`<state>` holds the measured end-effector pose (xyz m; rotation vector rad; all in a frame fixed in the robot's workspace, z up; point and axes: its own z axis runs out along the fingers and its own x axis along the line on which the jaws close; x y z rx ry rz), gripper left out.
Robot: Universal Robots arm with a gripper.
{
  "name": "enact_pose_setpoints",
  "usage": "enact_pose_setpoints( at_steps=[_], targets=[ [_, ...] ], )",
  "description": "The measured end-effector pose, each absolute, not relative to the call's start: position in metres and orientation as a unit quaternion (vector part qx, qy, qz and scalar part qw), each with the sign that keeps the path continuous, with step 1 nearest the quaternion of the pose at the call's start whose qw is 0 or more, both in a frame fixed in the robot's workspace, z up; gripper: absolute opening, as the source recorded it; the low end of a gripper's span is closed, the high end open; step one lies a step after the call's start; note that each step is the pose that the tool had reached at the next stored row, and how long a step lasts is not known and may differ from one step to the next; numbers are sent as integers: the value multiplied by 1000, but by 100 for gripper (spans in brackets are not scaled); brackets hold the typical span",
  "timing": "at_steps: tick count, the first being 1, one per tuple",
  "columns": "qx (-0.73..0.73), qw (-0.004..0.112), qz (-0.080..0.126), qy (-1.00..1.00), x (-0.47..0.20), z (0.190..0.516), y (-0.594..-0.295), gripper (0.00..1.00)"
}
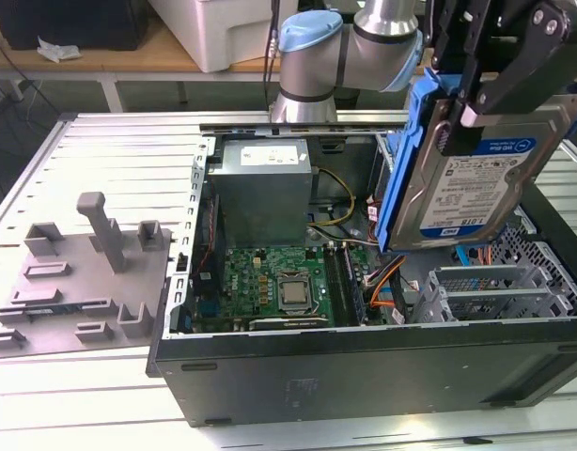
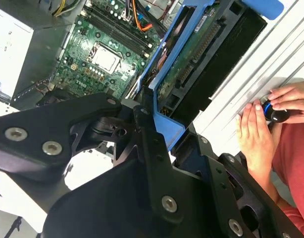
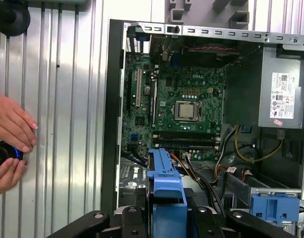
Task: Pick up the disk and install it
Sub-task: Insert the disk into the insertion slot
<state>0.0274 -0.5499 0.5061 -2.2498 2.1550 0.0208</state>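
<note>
The fingers [image 1: 509, 70] are clamped shut on the disk [image 1: 481, 183], pinching it by its upper end. It hangs in the air, tilted, with the label side toward the exterior camera and its blue carrier frame [image 1: 406, 160] running down one edge. It's not installed yet and isn't touching anything below. It's over the end of the open computer case [image 1: 364, 376] at the exterior view's right, above the grey drive cage [image 1: 486, 291]. My guess on the grip: holding the top end leaves the lower end free to go into the cage first, and the tilt looks like lining up with the bay.

Around it, the motherboard [image 1: 270, 282] lies flat in the middle of the case and the power supply [image 1: 265, 183] sits against the far wall. Orange cables [image 1: 387, 277] loop between the board and the cage, just beside where the disk hangs, and I'd call those the likeliest snag. In the first wrist view there's also a blue latch [image 3: 275, 208] on top of the cage, which could get in the way.

The case sits on a ribbed metal surface [image 1: 110, 141]. A grey fixture plate [image 1: 72, 282] with blocks lies near the surface's edge on the exterior view's left, well apart from the action. A person's hand [image 3: 11, 126] rests on a black knob [image 3: 1, 154] on the surface beside the case.
</note>
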Motion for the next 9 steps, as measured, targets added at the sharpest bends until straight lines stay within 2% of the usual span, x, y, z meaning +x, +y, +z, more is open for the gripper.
enact_pose_setpoints(
  at_steps=[9],
  targets=[
    [-694, 14, 6, 720, 37, 498, -550, 37]
  ],
)
